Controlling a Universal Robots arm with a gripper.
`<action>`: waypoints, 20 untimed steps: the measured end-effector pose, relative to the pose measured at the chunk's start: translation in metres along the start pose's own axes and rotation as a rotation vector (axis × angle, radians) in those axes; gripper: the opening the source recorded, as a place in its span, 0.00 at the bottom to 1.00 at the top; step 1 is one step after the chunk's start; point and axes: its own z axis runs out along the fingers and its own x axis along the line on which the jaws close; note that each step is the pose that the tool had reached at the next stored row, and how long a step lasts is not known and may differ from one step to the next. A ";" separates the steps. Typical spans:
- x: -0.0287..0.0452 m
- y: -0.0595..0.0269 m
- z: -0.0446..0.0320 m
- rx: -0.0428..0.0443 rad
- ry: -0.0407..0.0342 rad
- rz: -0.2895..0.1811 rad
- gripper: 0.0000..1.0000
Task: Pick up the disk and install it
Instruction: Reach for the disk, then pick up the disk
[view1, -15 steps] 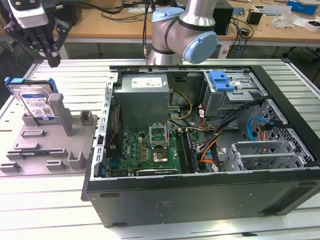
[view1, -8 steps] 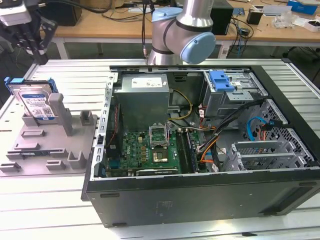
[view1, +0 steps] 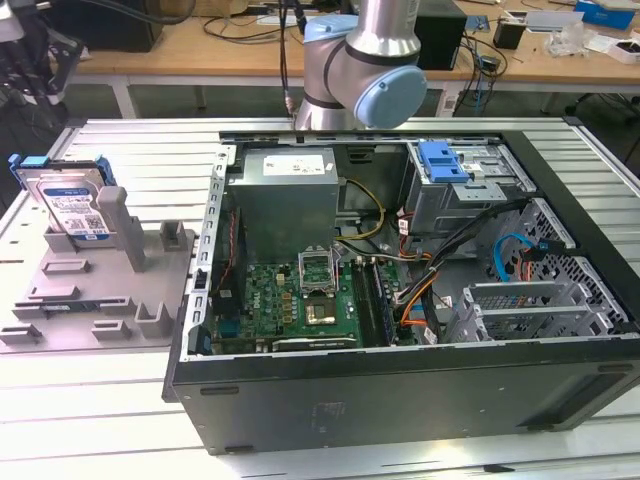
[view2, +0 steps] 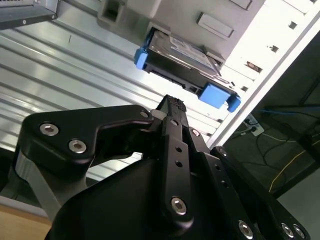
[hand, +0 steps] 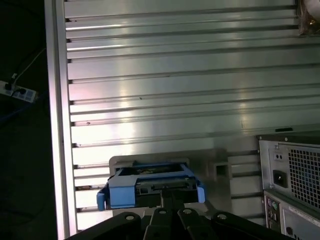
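- Black end effector (view2: 170, 105), fingers pressed together on nothing, hangs apart from the disk (view2: 182, 55) and points toward its blue-framed edge.
- Standing on edge, the disk rests in a grey fixture (view1: 110, 290) on the slatted table (view1: 150, 140), at the exterior view's left, outside the open computer case (view1: 400, 400).
- It is probably stiff, dense, smooth on its metal faces and sensitive to knocks.
- My judgement of the safest hold is across the thin body at the free upper edge, squeezing both flat faces.
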 end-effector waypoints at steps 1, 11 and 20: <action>0.0008 0.0003 0.0000 -0.0001 0.0001 0.000 0.11; 0.0029 0.0007 0.0000 0.0000 0.0001 0.000 0.11; 0.0040 0.0009 0.0000 0.0000 0.0001 0.000 0.11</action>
